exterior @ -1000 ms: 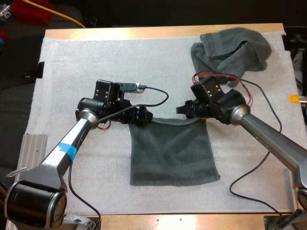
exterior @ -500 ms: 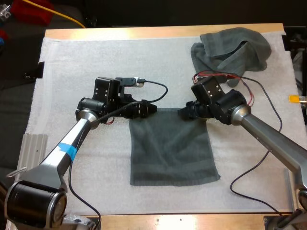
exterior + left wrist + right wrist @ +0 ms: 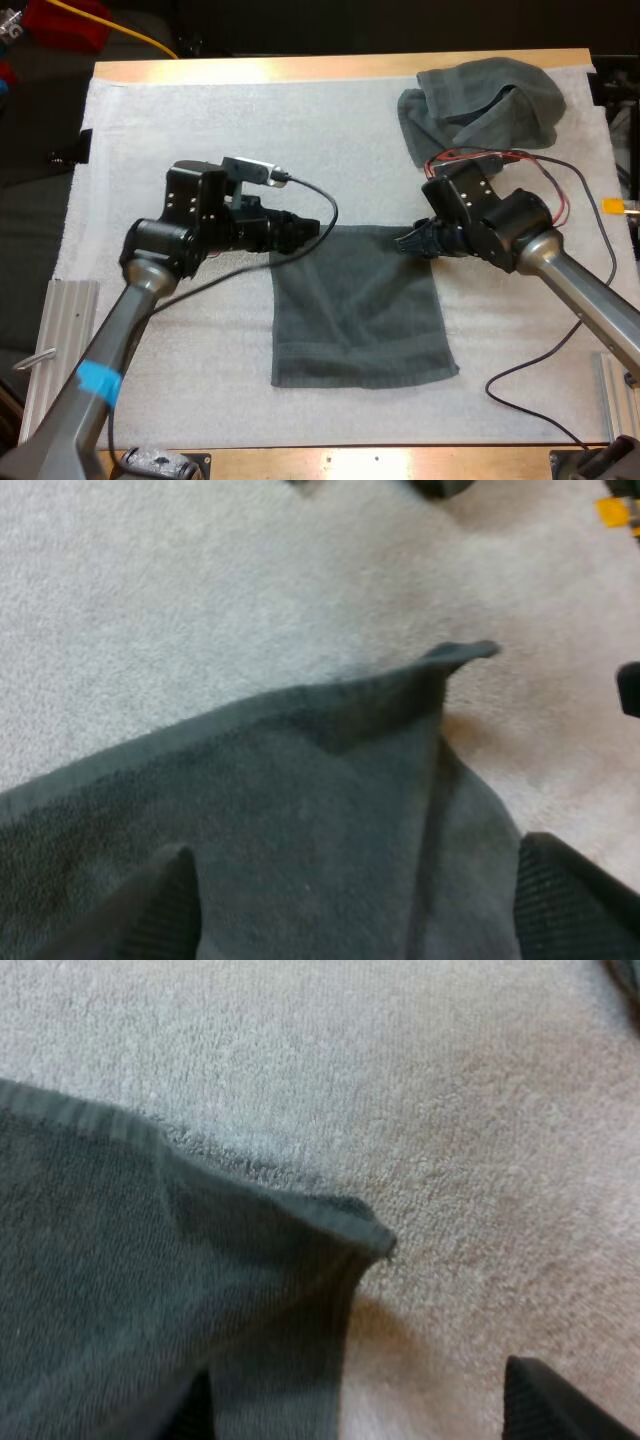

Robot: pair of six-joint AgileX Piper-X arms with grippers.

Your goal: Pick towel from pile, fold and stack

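The left gripper (image 3: pixel 305 226) is hovering at the far left corner of the flat towel (image 3: pixel 355 315). Its fingers (image 3: pixel 150 910) are standing spread, with the cloth lying well below them. The left arm is reaching in from the towel's near left, its wrist turned toward the towel. The right gripper (image 3: pixel 408 240) is sitting at the flat towel's far right corner, its fingers (image 3: pixel 560 1400) also spread and pinching nothing. The right arm is angling in from the towel's right. The flat towel is lying spread on the white mat (image 3: pixel 200 110). A crumpled towel (image 3: pixel 480 100) is resting well beyond the flat towel's far right corner.
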